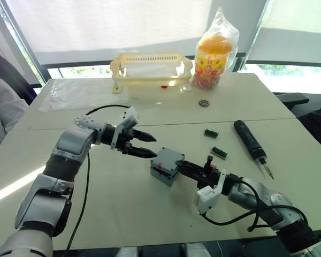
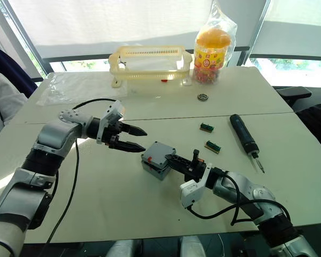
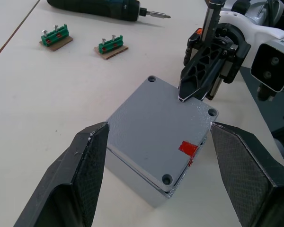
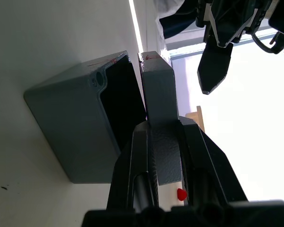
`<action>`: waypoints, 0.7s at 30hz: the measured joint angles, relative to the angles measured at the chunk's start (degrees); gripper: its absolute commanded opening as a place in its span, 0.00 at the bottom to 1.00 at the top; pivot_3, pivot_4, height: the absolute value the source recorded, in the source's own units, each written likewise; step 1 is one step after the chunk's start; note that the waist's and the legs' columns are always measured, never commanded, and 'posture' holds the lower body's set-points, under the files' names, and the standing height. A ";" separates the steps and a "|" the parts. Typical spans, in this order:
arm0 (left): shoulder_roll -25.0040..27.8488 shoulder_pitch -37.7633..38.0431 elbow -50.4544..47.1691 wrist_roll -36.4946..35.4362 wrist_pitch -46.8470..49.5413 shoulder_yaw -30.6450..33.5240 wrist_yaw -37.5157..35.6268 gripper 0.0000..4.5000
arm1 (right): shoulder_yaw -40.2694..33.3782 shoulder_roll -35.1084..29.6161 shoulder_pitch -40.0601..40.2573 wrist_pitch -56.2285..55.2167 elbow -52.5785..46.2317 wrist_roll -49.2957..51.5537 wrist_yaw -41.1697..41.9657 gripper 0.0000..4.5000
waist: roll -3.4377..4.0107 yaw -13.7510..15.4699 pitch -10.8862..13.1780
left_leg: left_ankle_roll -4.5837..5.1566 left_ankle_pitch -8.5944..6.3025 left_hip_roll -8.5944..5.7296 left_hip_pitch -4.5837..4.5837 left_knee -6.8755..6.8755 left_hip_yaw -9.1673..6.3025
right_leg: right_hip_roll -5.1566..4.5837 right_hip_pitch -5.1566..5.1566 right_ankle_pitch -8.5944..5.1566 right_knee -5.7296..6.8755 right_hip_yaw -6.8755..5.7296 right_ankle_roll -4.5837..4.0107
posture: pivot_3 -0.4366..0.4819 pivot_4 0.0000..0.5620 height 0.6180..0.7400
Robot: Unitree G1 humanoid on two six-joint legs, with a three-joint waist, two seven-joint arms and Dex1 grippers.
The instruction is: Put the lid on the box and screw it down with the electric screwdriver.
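Two end effectors are meeting at the box [image 1: 165,166], which is sitting near the middle of the white bench [image 1: 123,203]. The right end effector [image 4: 162,130] is pinching the lid [image 3: 156,127] by one edge — the right wrist view is showing the lid tipped up off the box, with a dark gap between them. From the left wrist view the lid is looking almost flat on top, smooth grey plastic with a round screw hole in each corner and a red mark at one side. The left end effector [image 1: 144,144] is hanging open just beside the box, its black pointed fingers [image 3: 83,175] spread wide and holding nothing. The electric screwdriver [image 1: 251,145] — long, black and round — is lying well apart on the bench, near two small green blocks [image 3: 82,42].
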 measured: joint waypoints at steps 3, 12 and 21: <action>-0.50 -0.17 0.18 0.39 -0.37 -0.04 -0.06 0.77 | 0.42 0.07 0.19 0.02 -0.12 0.00 -0.43 0.03 | 0.00 0.01 0.00 | 0.00 0.00 0.00 0.01 0.00 0.00 | 0.00 0.01 0.00 0.00 0.00 0.00 | 0.48 0.27 1.00; -1.92 -0.22 1.17 2.03 -2.26 -1.35 -0.51 0.77 | 0.66 0.05 1.09 0.22 -0.56 -0.07 -1.16 0.03 | 0.00 0.03 0.00 | 0.00 0.00 0.00 0.02 0.00 0.00 | 0.00 0.04 0.00 0.00 0.00 0.00 | 0.48 0.27 1.00; -4.83 -0.16 3.56 6.74 -9.03 -5.33 -0.04 0.77 | 0.92 0.07 1.36 0.73 -0.60 -1.03 -2.13 0.03 | 0.00 0.18 -0.02 | 0.00 0.00 -0.01 0.07 0.00 0.00 | 0.00 0.08 0.00 0.00 0.00 0.00 | 0.48 0.27 1.00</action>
